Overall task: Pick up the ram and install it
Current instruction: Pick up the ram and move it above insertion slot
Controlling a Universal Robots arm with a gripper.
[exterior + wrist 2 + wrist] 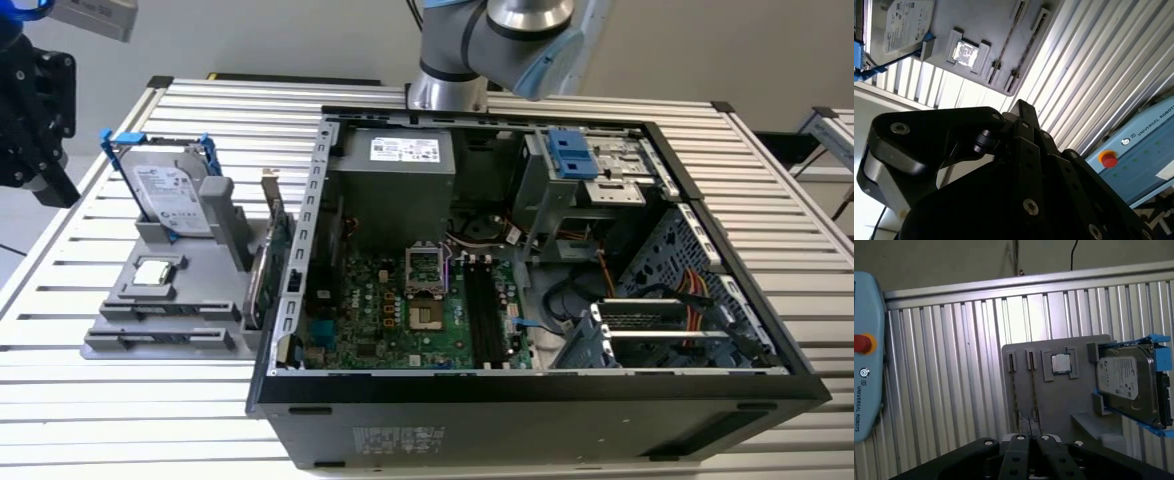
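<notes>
Ribbed aluminium tabletop [160, 420] carries everything. Largest on it is one open computer case [747, 395], lying on its side across the middle and right of the exterior view. Its motherboard [387, 310] is bared and its black memory slots [483, 315] look vacant. One robot arm [527, 30] rises behind the case at the top centre. At the exterior view's left sits one grey parts holder [114, 345]. It bears one hard drive [174, 195] in a blue frame, one green card [274, 270] standing on edge and one square silver chip [156, 272]. It also holds two thin dark strips side by side in their grooves: the ram [1014, 387] and a twin strip [1032, 387] just beside it. The gripper [1030, 429] hangs above the holder, well apart from it, at the upper left of the exterior view. In the first wrist view its fingers are drawn together with nothing between them, roughly in line with the pair of strips. I judge the work to be at the approach stage, with nothing picked and nothing installed. A grasp would call for the fingers to part, settle on one strip rather than both, and come down square along its thin edge, since its neighbour stands close.
</notes>
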